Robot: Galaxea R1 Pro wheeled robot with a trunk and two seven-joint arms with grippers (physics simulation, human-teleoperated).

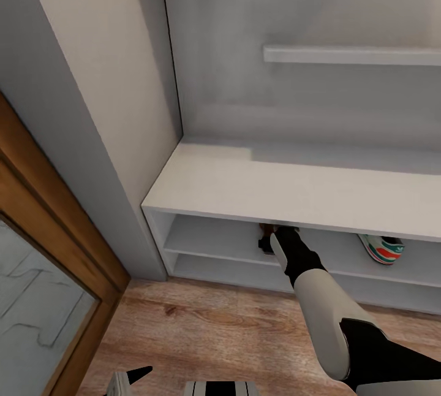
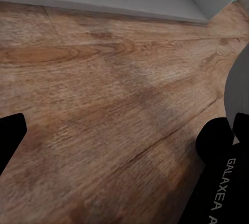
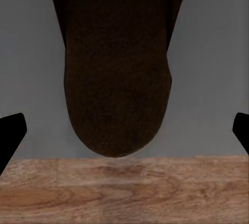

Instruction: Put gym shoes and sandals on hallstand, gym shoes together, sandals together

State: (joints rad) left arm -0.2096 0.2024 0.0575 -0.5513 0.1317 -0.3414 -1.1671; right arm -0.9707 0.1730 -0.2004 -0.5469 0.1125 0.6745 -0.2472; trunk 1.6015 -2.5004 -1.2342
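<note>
Right gripper (image 3: 124, 130): fingers (image 3: 10, 135) spread wide apart, dark tips at both edges of the right wrist view, nothing clamped. Between them, a brown sandal (image 3: 116, 73) lying on the grey shelf, rounded end toward the shelf's front edge, wood floor (image 3: 124, 193) below that edge. In the head view the right arm (image 1: 306, 279) reaches under the bench top (image 1: 245, 184) of the shoe rack into the upper open shelf; the fingers there are partly hidden under the top, and just a bit of the brown sandal (image 1: 267, 228) shows beside the wrist. To the right on the same shelf, well apart, a white gym shoe (image 1: 382, 249) with green stripes and a red-orange patch. A wall shelf (image 1: 352, 54) sits above on the far right.

Left gripper (image 2: 122, 141): fingers (image 2: 10, 130) apart, holding nothing, hanging over bare floor (image 2: 104, 78) near the rack's base. Wooden door frame (image 1: 43, 200) at left.
</note>
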